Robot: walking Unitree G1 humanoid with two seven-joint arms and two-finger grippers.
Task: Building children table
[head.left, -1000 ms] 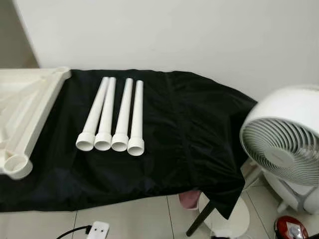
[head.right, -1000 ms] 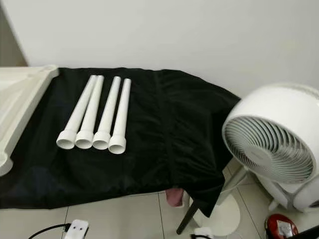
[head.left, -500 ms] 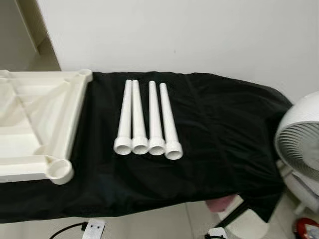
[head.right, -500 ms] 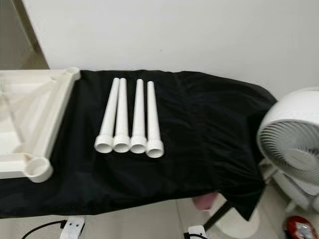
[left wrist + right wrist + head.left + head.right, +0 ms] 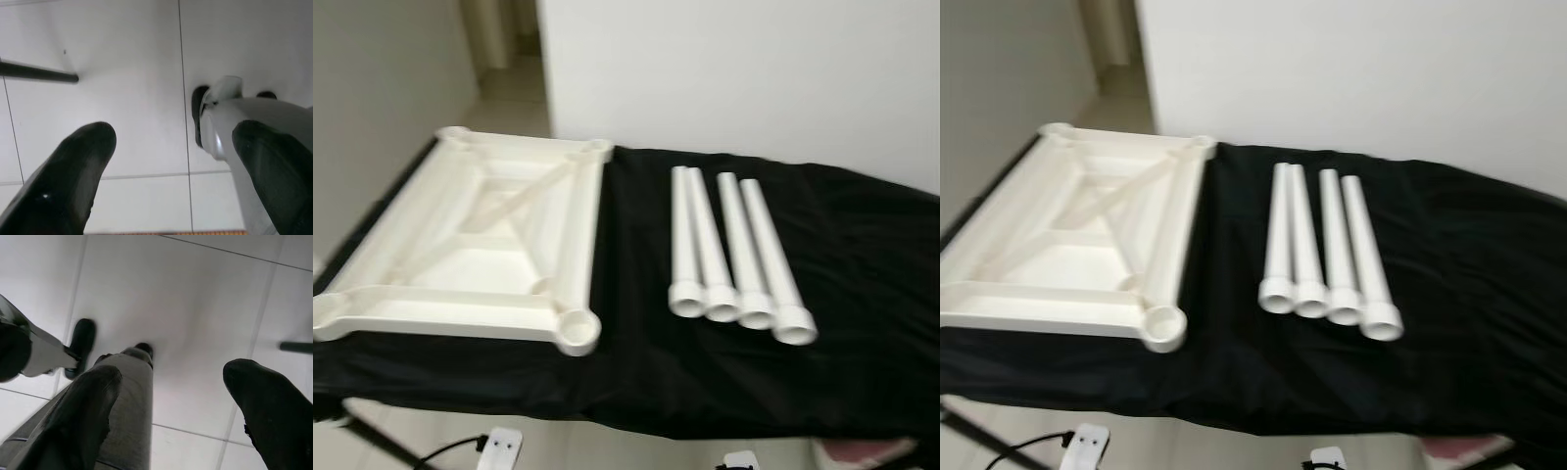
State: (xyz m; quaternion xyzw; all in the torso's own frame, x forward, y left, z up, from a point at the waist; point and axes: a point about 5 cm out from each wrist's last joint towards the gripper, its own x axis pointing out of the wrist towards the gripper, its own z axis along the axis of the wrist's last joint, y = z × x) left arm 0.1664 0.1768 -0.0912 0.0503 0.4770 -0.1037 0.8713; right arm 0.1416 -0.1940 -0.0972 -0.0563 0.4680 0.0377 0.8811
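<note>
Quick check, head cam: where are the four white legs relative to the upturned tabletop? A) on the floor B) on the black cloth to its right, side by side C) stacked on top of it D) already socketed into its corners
B: the four white legs lie side by side on the black cloth, to the right of the upturned tabletop, whose corner sockets are empty.

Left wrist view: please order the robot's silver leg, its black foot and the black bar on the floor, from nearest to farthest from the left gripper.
The left gripper hangs open over the tiled floor.
1. Silver leg: right beside one finger.
2. Black foot: on the floor, at the leg's end.
3. Black bar: on the floor, out on the other finger's side; seemingly farthest.
</note>
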